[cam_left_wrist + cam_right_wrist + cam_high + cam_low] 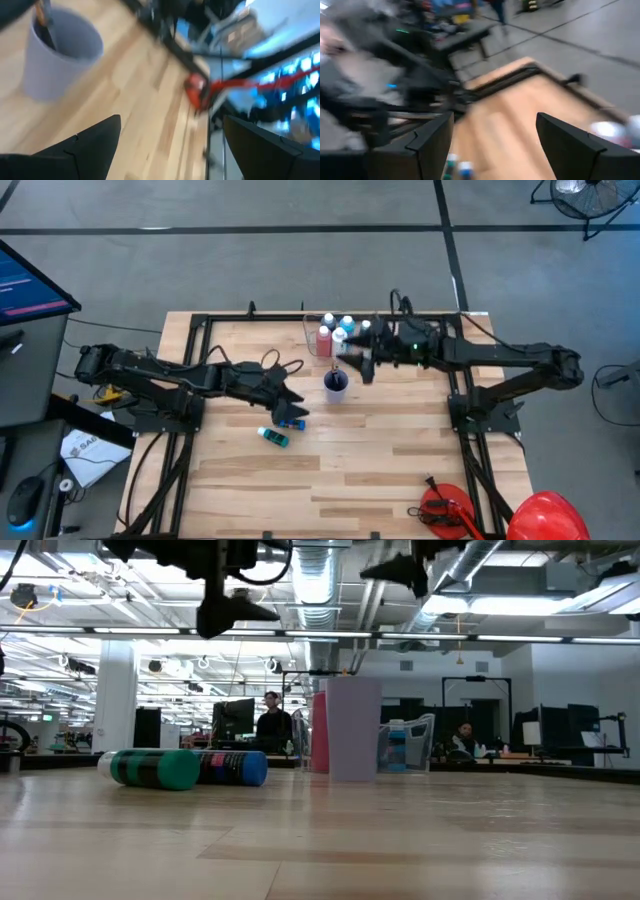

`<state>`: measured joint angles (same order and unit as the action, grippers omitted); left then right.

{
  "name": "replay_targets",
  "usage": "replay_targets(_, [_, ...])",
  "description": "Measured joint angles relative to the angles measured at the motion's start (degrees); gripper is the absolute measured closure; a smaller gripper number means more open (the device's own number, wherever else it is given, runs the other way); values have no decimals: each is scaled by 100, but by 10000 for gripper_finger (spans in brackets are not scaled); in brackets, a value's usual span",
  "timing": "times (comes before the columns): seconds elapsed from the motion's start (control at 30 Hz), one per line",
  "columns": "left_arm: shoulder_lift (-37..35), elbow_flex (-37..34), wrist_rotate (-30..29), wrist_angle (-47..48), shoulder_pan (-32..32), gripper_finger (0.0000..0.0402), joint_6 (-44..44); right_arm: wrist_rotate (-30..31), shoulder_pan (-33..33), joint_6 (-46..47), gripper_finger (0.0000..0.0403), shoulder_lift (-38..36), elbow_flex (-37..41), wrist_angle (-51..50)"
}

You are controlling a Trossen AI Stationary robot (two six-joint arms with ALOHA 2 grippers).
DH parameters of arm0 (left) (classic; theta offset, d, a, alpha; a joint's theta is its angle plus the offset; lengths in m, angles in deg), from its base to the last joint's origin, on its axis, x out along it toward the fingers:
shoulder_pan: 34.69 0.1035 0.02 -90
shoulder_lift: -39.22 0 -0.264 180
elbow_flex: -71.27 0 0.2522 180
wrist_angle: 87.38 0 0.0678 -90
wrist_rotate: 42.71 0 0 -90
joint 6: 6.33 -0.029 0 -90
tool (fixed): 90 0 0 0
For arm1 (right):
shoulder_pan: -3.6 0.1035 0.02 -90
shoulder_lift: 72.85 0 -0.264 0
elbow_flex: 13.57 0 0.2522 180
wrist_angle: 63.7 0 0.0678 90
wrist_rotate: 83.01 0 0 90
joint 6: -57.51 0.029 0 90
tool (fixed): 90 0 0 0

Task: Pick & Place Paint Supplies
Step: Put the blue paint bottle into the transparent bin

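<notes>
Your left hand (297, 402) sits over the table's (380, 470) left-middle w/ fingers (95, 140) spread apart, nothing between them. It hangs well above two paint bottles lying on their sides: a blue bottle (292, 423) and a teal bottle (273, 437) just beside it, toward the front edge. In the low view both lie flat on the wood, teal one (152, 768) nearer the camera, blue one (232, 767) behind it and touching or nearly so; both are round plastic cylinders w/ dark bands.

Your right hand (352, 360) is at the back-middle, fingers (432, 140) apart and empty, raised off the table. It hovers well above the clear tub (312, 340) and the small purple cup (336, 383).

The tub is thin see-through plastic at the back edge, holding upright bottles: a red bottle (324, 341) w/ white cap, plus a couple of blue-ish ones w/ white caps next to it. The cup is matte, slightly tapered, open-topped; a thin dark brush (44, 20) stands tilted inside it in the left wrist view.

Table is pale wood planks w/ visible grain, framed by black metal rails (200, 320). Both arm bases crowd the sides. A red tool (443, 508) w/ black parts lies near the front right corner, well apart from the paint things. A red hard hat (545, 515) sits off the table's corner. Across the room, ppl sit at desks w/ monitors.
</notes>
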<state>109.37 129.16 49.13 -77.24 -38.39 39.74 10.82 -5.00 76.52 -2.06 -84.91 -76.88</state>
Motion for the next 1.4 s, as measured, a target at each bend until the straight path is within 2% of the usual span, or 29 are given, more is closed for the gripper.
replay_targets(0.17, [-21,-1,708,617,-188,55,-376,-89,853,701,127,197,1,622])
replay_targets(0.3, [-43,-1,1052,997,-492,55,-522,-165,1360,1355,127,493,-9,1380])
replay_targets(0.5, [-42,-1,1037,1704,-1108,55,-689,-249,1862,2149,127,1188,-229,1614])
replay_targets(0.7, [-43,-1,994,2037,-1729,55,-686,-249,2304,2196,127,2168,-1029,1596])
replay_targets(0.83, [-43,-1,798,2304,-2070,55,-468,-240,2435,2096,127,2774,-1916,734])
replay_targets(0.93, [-42,-1,530,2558,-2361,59,-363,-15,2491,1706,130,3126,-2801,-882])
replay_targets(1.03, [-42,-1,189,2786,-2646,69,-359,521,2552,1344,137,3568,-3661,-2757])
replay_targets(1.1, [-42,-1,-31,2964,-2781,77,-353,682,2559,1242,143,3871,-4081,-3384])
replay_targets(1.2, [-42,-1,-341,3257,-2926,88,-314,684,2557,1193,151,4190,-4401,-3775])
replay_targets(1.4, [-63,-204,-663,3530,-3227,104,36,792,2506,1065,170,4649,-4489,-3772])
